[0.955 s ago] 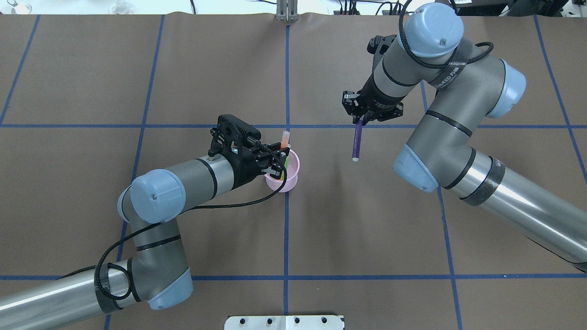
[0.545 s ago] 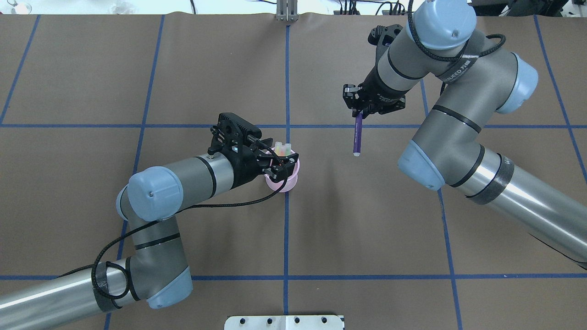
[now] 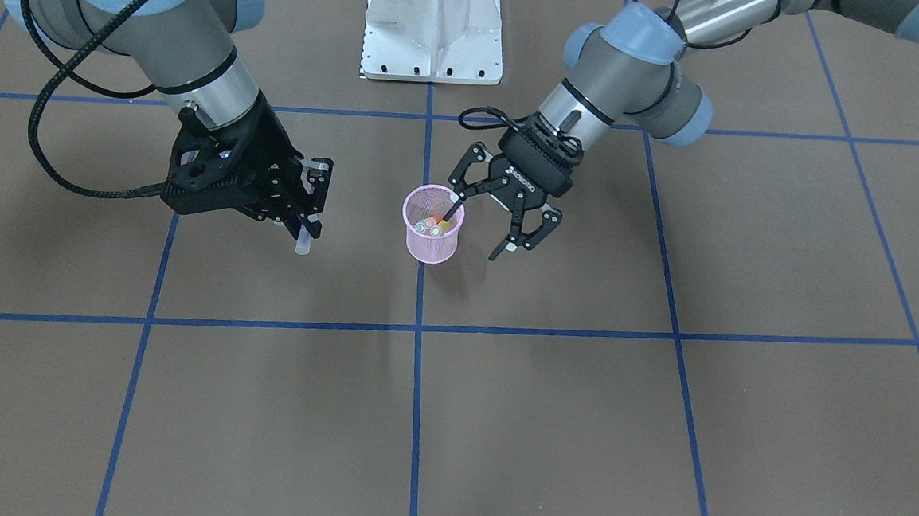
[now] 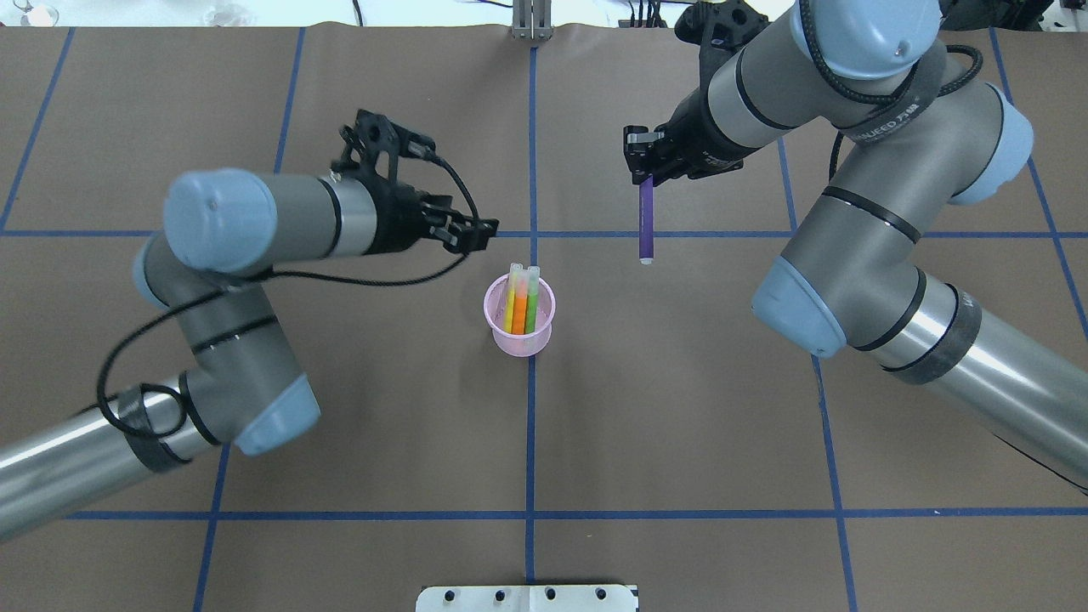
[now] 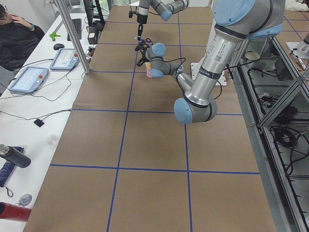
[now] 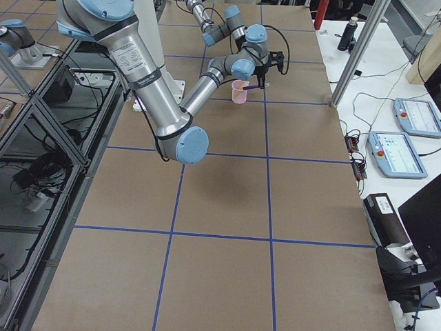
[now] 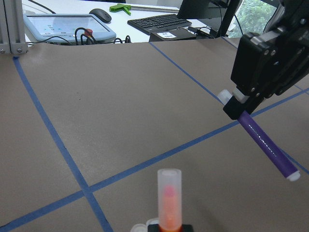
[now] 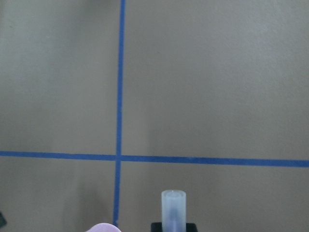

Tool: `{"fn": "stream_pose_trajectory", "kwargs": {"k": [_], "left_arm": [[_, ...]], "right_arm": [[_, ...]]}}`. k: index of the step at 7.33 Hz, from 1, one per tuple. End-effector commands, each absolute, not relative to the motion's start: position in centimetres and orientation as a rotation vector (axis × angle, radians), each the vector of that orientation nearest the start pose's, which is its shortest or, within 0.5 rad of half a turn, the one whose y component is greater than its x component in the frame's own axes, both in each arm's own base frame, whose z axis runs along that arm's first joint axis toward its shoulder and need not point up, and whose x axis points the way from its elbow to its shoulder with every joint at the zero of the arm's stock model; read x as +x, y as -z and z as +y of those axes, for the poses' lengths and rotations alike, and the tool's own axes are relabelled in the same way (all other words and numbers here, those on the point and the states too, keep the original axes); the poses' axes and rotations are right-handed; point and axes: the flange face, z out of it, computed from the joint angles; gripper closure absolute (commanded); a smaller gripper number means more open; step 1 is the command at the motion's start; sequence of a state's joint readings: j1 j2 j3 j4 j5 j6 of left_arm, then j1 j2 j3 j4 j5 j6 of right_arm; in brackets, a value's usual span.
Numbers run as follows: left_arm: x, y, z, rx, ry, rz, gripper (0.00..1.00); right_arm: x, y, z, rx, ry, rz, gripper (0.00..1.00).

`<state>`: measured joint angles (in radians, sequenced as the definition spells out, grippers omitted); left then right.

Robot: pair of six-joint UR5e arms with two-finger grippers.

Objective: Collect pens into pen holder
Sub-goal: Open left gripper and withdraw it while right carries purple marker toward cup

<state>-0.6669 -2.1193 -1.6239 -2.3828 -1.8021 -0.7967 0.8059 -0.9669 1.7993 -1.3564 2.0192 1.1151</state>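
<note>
Black and clamped tight, the right claw [image 4: 639,168] is pinching the purple pen [image 4: 646,223] close to its capped end. The translucent cap [image 8: 173,207] is poking out past the fingers on one side, while the long barrel is slanting down on the other and ending in a small white plug. The pen is hanging in the air above the table [image 4: 680,408], well apart from the holder [image 4: 520,338], off to the robot's right of it and farther out. It is looking like a light, stiff stick of smooth plastic, so slip is probably mattering more than weight. Gripped so near one end, the barrel is likely wanting to pivot between the pads. The cap is looking like the part that might pull off, so the barrel just behind it is seeming the safer place to hold. Slim and round, the pen is showing a deep violet body with faint print along it. The holder, a pink wire-mesh cup narrowing toward its base, is standing upright on the table. The orange pen [image 4: 518,308] and the green pen [image 4: 530,306] are leaning inside it, caps rising above the rim. Being so light, it is probably going to tip or skid if nudged. The left claw [image 3: 484,226] is standing spread open and empty near it.
</note>
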Motion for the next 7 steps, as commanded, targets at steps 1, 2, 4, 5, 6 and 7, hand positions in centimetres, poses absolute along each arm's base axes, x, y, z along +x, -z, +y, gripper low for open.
{"fn": "stream_pose_trajectory", "kwargs": {"k": [1,2,4,5,6,7], "left_arm": [[35.4,-23.4,-55.9,0.549,-0.252,1.159,0.09],[32.2,-23.8,-57.5,0.560,-0.260,1.152,0.04],[28.5,-26.8,-59.6,0.569,-0.310,1.089,0.02],[26.5,-28.6,-60.2,0.581,-0.309,1.057,0.02],[25.0,-30.1,-60.6,0.596,-0.318,1.027,0.02],[23.9,-30.8,-61.0,0.604,-0.308,1.009,0.02]], "right_arm": [[-37.1,-16.1,-51.1,0.463,-0.102,-1.108,1.00],[-38.5,-15.1,-49.9,0.571,-0.113,-1.143,1.00],[-43.8,-14.4,-45.9,0.689,-0.126,-1.163,1.00],[-45.1,-14.1,-44.6,0.718,-0.126,-1.179,1.00],[-46.5,-14.5,-43.8,0.733,-0.133,-1.164,1.00],[-47.6,-14.9,-43.2,0.770,-0.121,-1.129,1.00]]}}
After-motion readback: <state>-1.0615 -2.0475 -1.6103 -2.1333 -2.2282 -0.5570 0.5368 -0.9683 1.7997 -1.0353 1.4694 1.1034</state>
